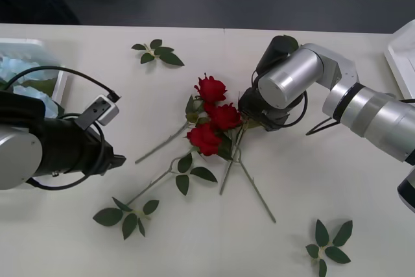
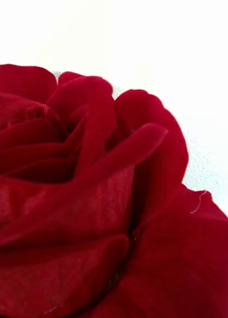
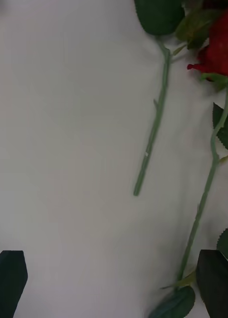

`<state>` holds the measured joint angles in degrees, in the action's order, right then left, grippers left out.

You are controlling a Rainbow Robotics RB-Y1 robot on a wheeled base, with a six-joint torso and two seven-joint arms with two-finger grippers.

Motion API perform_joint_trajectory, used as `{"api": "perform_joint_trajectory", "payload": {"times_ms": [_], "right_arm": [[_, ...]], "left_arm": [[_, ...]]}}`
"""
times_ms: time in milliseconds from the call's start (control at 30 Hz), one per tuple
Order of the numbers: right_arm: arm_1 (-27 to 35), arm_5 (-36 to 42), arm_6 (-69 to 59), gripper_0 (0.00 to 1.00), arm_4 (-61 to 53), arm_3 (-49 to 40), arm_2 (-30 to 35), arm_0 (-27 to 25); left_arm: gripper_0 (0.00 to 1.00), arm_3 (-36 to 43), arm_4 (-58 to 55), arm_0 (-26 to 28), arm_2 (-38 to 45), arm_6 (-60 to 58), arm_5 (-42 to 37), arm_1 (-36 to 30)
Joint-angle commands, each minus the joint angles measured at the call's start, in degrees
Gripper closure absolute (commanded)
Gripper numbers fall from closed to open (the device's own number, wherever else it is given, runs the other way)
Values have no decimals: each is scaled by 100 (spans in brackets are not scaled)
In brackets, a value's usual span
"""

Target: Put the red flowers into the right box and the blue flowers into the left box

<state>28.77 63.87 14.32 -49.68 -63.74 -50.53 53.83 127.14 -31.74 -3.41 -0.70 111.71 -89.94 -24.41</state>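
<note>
Red flowers lie unsorted mid-table; blue flowers sit boxed far left; left gripper released, right unclear.

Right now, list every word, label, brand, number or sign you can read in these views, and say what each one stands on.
None: no readable text stands on anything. The red flowers, the loose leaf sprigs, the table, the left box, the right box and the small grey module on the left arm bear no legible lettering.
</note>
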Motion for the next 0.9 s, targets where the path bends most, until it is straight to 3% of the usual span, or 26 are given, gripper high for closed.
{"api": "perform_joint_trajectory", "payload": {"times_ms": [33,67,100,567,900], "right_arm": [[-3,-41,-202,47,-33,-60,78,163],[-3,-41,-175,82,-59,-60,78,163],[-3,-41,-167,99,-68,-60,78,163],[41,-41,-61,100,-6,-60,105,163],[199,-94,150,100,767,-376,535,163]], "left_arm": [[0,-225,-42,-301,-255,387,-58,41],[0,-348,-34,-380,-351,422,-58,85],[0,-427,-25,-415,-404,439,-58,112],[0,-1570,107,-775,-624,1415,-6,903],[0,-2440,160,-1118,-756,1802,372,1114]]}}
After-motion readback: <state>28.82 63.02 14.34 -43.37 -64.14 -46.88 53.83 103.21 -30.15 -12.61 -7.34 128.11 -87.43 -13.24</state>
